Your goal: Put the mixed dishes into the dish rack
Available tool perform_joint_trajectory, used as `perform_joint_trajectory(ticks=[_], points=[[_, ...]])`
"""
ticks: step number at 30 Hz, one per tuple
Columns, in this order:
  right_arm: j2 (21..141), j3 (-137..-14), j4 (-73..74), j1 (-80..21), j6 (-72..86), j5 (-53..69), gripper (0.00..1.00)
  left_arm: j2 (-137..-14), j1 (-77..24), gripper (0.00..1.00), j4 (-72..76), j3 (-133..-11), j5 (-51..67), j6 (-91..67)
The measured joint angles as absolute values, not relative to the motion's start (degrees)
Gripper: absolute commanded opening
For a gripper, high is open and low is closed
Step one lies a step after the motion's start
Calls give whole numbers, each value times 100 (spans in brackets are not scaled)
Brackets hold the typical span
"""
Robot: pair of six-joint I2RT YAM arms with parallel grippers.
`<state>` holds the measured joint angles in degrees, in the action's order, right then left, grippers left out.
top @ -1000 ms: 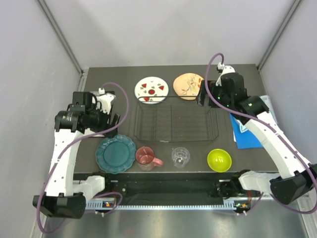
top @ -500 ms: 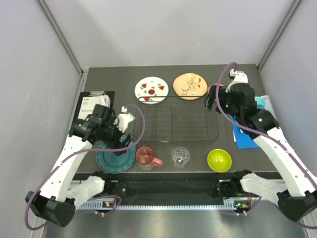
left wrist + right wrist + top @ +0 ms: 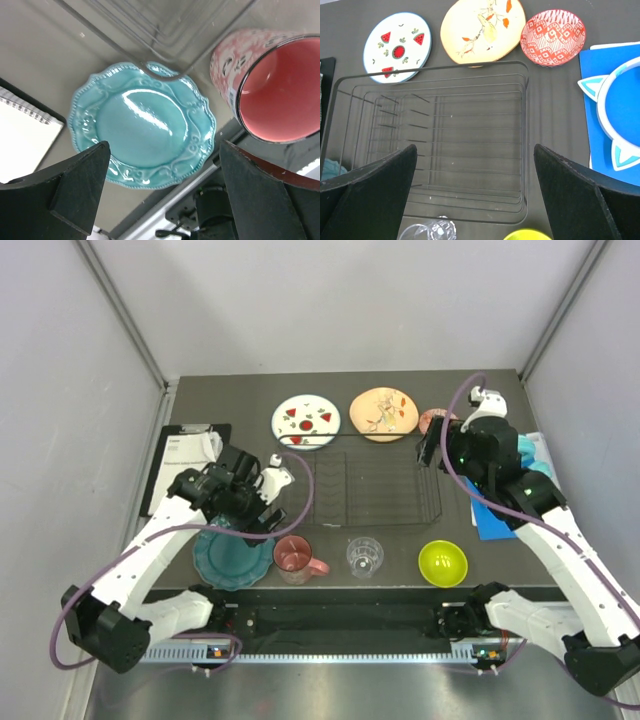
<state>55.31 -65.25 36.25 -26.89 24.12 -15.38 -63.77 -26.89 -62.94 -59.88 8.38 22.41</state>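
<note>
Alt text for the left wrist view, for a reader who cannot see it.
The left tool, jaws open, hangs over a teal scalloped plate. A pink mug stands at the picture's right, a corner of the wire dish rack shows above the plate, and white clipboard paper sits at the left edge.

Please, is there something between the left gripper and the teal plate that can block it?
Nothing visible does. The teal scalloped plate lies bare below the open fingers of the left gripper. The pink mug stands beside the plate, and a corner of the dish rack is at the plate's rim, neither over its middle.
</note>
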Motion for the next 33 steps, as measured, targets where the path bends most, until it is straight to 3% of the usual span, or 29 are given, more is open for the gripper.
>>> perform_joint_trajectory(ticks=[5,11,20,26,33], points=[[5601,-6447,3658,-2689,2436,-1664,100,-6342,-2698,94,-6143,-6173,991,2193],[5540,-6324,3977,-2751,2565,-1726,96,-7118,-2707,94,-5951,-7319,1358,2156],[5225,-5688,5253,-4141,3295,-1616,100,-7481,-2711,94,-5671,-7467,1253,2053],[5669,-6014,4635,-2453,3260,-1741,96,-7472,-2711,95,-5605,-7467,1164,1938],[8036,-7721,3312,-1197,3044,-1466,91,-7242,-2705,95,-5601,-7465,965,1940]])
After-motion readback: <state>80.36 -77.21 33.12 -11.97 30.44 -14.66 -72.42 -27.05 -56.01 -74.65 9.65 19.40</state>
